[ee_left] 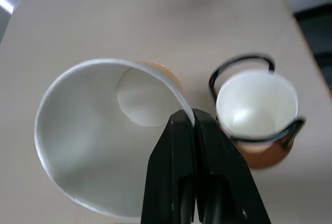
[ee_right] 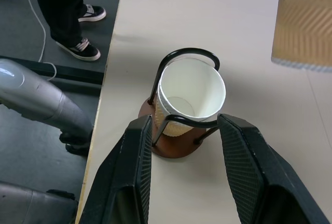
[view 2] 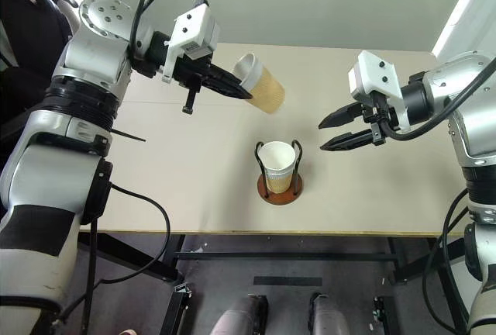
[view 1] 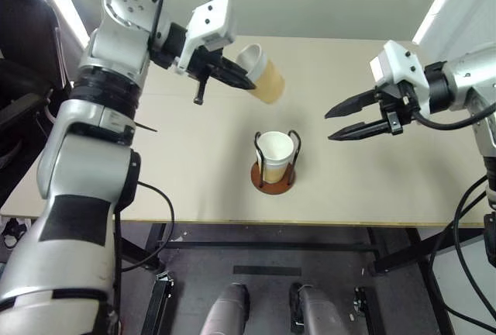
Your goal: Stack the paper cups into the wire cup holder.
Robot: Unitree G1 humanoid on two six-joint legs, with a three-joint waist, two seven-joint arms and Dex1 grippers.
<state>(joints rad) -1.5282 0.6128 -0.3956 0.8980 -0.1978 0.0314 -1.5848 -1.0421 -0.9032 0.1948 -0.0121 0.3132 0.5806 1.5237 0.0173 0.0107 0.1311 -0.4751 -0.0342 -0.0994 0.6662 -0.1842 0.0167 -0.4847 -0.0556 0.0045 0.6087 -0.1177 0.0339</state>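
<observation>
Left gripper [view 1: 236, 79], raised above the table [view 1: 194, 164], pinches a tilted paper cup [view 1: 263, 75] by its rim; right gripper [view 1: 335, 122] hovers open beside the wire cup holder [view 1: 275, 166].

Held paper cup [ee_right: 305, 22] cut off at frame edge; person's legs [ee_right: 67, 6] likewise.

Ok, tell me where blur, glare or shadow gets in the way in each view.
Left eye view: bright window strips flare in both upper corners; the held cup is blurred and the cup in the holder stays fairly sharp. Left wrist view: the holder and its cup look soft and smeared; the black fingers are crisp. Right wrist view: the table is evenly lit, and the holder casts only a faint shadow.
</observation>
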